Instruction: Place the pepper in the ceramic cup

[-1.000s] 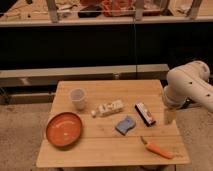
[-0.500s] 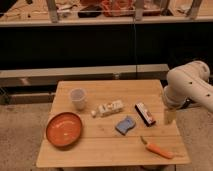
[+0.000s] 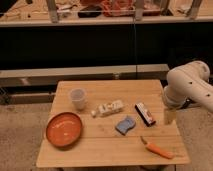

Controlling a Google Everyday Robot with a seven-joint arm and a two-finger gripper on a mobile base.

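Observation:
The orange pepper (image 3: 157, 149) lies on the wooden table (image 3: 105, 147) near its front right corner, its green stem end pointing left. The pale ceramic cup (image 3: 77, 98) stands upright at the back left of the table. My gripper (image 3: 169, 117) hangs below the white arm at the table's right edge, pointing down, above and behind the pepper and apart from it. It is open with nothing in it. The cup is far to its left.
A round orange-red plate (image 3: 50, 131) sits at the front left. A white packet (image 3: 109, 108), a blue sponge (image 3: 125, 125) and a dark snack bar (image 3: 145, 113) lie mid-table between cup and pepper. A dark counter front runs behind the table.

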